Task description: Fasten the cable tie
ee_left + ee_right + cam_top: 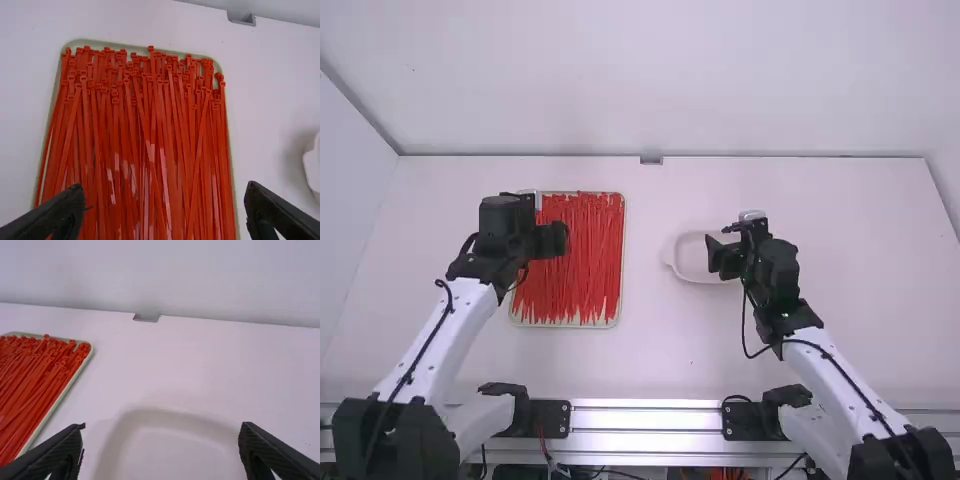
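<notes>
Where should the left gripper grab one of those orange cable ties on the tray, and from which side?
Probably from straight above, with the open left gripper set across the strap. Pick a top-lying cable tie near its tail end, at the near edge of the tray, where the ends fan apart; elsewhere the straps overlap tightly.

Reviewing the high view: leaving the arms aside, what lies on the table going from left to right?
cable ties piled on their tray → grey bracket at the table's far edge → white dish
</notes>
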Controlling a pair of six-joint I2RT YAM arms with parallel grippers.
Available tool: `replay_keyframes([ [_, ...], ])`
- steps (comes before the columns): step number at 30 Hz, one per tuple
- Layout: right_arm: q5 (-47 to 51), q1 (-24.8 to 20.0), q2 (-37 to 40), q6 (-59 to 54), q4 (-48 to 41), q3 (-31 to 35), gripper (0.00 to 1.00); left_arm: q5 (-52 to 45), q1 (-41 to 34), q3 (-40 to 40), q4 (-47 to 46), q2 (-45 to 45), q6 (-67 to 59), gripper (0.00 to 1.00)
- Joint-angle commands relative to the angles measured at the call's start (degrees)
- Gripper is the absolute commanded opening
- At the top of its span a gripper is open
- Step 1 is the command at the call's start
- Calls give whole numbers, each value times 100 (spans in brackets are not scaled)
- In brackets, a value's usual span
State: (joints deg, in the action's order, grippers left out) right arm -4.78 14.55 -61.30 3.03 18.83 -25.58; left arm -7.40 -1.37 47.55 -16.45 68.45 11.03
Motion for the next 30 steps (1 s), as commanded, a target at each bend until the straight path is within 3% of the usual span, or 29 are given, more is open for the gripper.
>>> replay_keyframes([
  [1,-57,75,-265,59,98,-302,88,-107,-66,326,-38,280,104,88],
  [14,-116,263,-1020,145,772,-637,98,101,-86,932,-444,1133,232,98],
  [30,-140,275,-1071,308,664,-660,99,79,-94,977,-531,1196,400,99],
])
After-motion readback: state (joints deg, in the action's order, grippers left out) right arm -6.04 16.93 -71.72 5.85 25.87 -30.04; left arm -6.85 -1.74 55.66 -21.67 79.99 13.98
